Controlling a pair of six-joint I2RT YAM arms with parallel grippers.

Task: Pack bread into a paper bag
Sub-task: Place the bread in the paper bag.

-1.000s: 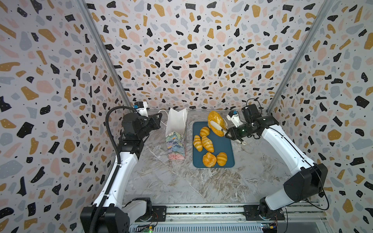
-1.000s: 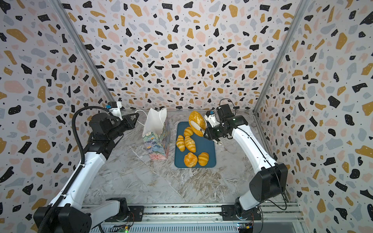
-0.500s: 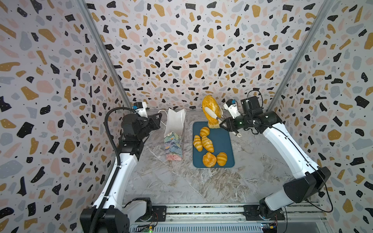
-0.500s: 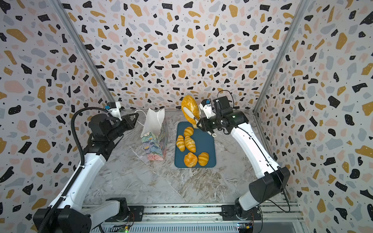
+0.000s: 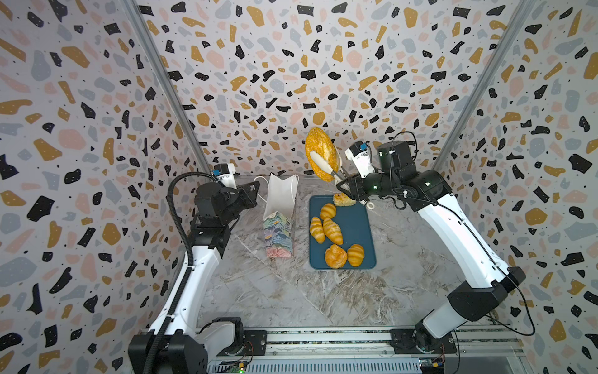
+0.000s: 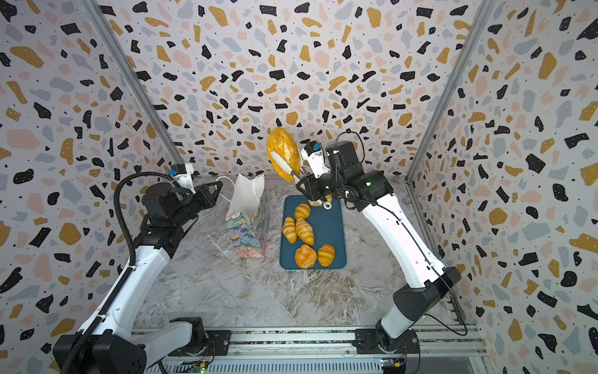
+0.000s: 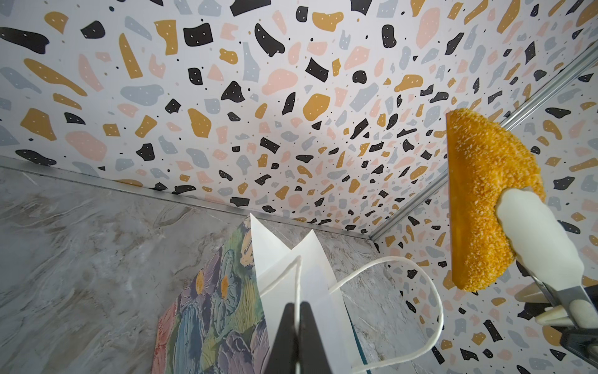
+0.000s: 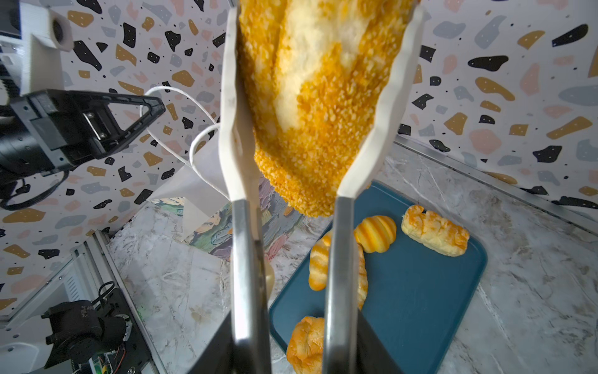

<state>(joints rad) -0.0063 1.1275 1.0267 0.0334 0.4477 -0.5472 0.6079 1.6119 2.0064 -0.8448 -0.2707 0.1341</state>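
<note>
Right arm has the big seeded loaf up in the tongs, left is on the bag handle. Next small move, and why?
Probably swing the right pincer toward the robot's left until the seeded loaf hangs over the mouth of the paper bag. The tongs hold the loaf clear of the tray, beside the bag, not over it; the left pincer pinches a cord handle.
</note>
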